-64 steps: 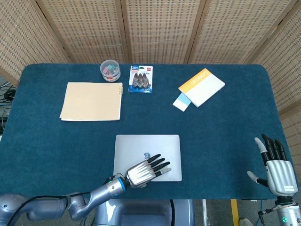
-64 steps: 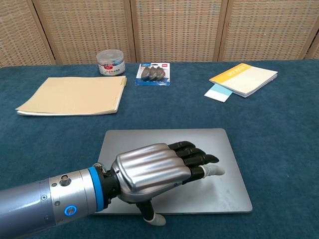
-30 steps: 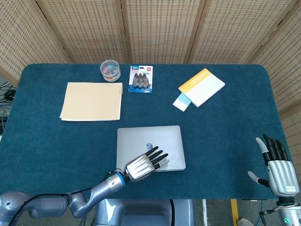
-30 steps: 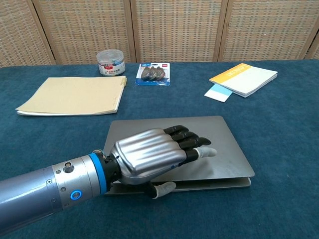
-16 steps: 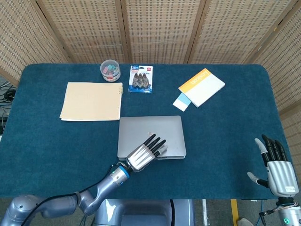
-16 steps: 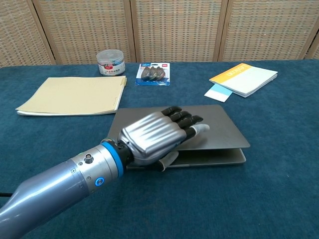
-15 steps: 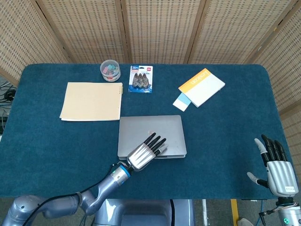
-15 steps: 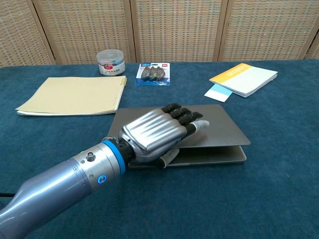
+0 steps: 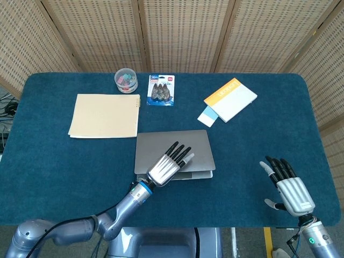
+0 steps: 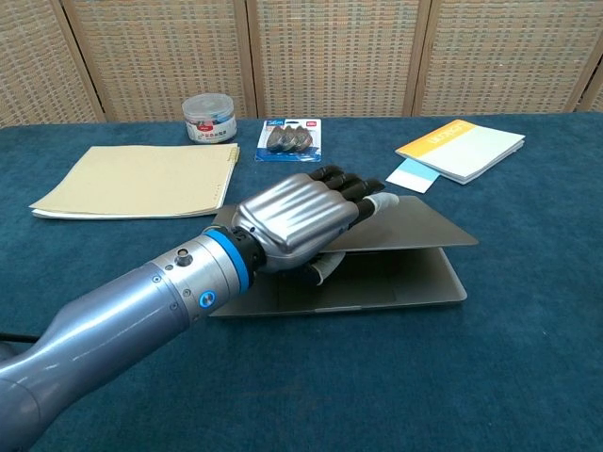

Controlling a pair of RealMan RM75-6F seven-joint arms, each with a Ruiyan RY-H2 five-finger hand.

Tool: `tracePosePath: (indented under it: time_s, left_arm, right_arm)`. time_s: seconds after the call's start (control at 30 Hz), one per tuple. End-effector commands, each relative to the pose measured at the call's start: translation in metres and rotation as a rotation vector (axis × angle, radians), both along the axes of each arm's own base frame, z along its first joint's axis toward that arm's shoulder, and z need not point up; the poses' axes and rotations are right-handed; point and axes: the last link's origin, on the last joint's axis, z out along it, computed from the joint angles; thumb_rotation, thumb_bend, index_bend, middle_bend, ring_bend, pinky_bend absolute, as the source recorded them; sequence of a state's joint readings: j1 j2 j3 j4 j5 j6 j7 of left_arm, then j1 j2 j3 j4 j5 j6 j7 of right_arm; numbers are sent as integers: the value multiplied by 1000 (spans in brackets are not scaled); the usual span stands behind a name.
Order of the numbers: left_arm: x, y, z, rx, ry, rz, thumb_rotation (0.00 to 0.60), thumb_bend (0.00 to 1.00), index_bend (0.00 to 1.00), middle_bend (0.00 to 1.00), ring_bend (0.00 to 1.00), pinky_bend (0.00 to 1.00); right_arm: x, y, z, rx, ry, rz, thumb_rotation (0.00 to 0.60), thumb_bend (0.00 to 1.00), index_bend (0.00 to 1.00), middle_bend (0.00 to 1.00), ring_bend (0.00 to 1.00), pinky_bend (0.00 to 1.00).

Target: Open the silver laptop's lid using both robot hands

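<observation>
The silver laptop [image 9: 189, 141] lies near the middle of the blue table, its lid [image 10: 419, 226] raised a little above the base [image 10: 396, 287]. My left hand [image 9: 169, 164] grips the lid's front edge: its fingers [image 10: 353, 193] lie flat on top and the thumb [image 10: 325, 268] is tucked underneath. My right hand [image 9: 289, 189] hovers over the table's front right, fingers spread and holding nothing, well apart from the laptop. The chest view does not show it.
A tan folder [image 9: 105, 115] lies at the back left. Behind it stands a small clear jar [image 9: 126, 79], next to a blister pack [image 9: 162, 90]. An orange-and-white booklet [image 9: 231, 99] with a pale blue card [image 9: 207, 116] sits at the back right.
The lid has risen further, with my left hand lifting its front edge. My right hand has moved left and inward over the table, toward the laptop.
</observation>
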State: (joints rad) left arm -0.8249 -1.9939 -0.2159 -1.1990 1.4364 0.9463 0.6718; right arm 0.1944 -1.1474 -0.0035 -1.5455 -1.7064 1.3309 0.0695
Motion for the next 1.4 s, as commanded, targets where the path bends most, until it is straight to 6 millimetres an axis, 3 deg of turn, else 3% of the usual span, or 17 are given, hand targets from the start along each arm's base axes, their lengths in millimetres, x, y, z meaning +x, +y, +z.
tracePosePath:
  time_s: [0.03,0.17,0.2,0.33,0.47,0.57,0.7,0.93,1.1,1.4]
  left_arm:
    - [1,1,3,-16,6,-3,600,630,0,0,0,0]
    - [3,1,7,-32,2,-1,600,628,0,0,0,0]
    - [5,3,11,-23,-4,-7,600,628,0,0,0,0]
    - [7,6,18,-11,2,-12,600,628,0,0,0,0]
    - [7,9,23,2,21,-19,600,630,0,0,0,0]
    - [7,11,25,8,27,-22,600,630,0,0,0,0]
    - [8,11,28,12,24,-25,600,630,0,0,0,0]
    - [7,12,30,11,25,-22,600,630,0,0,0,0]
    - [8,12,30,6,13,-16,600,630,0,0,0,0]
    - [8,14,31,10,9,-11,600,630,0,0,0,0]
  right_arm:
    - [5,-15,-15,136,11,53,600,21,73,0,0,0]
    - [10,-26,-31,235,23,89,600,234,104,21,0,0]
    - [16,-31,-42,279,31,115,600,311,108,29,0,0]
    - [22,-38,-54,333,21,109,600,602,117,46,0,0]
    - [27,-43,-65,379,7,97,600,803,118,50,0,12]
    - [30,-46,-73,400,13,95,600,887,129,60,0,19]
    - [35,-52,-86,423,27,97,600,956,137,67,0,25]
    - [46,-60,-104,440,28,99,600,977,138,72,0,38]
    - [55,-66,-114,439,38,97,600,1000,171,130,56,172]
    - [64,-71,-121,413,68,120,600,1000,238,201,154,234]
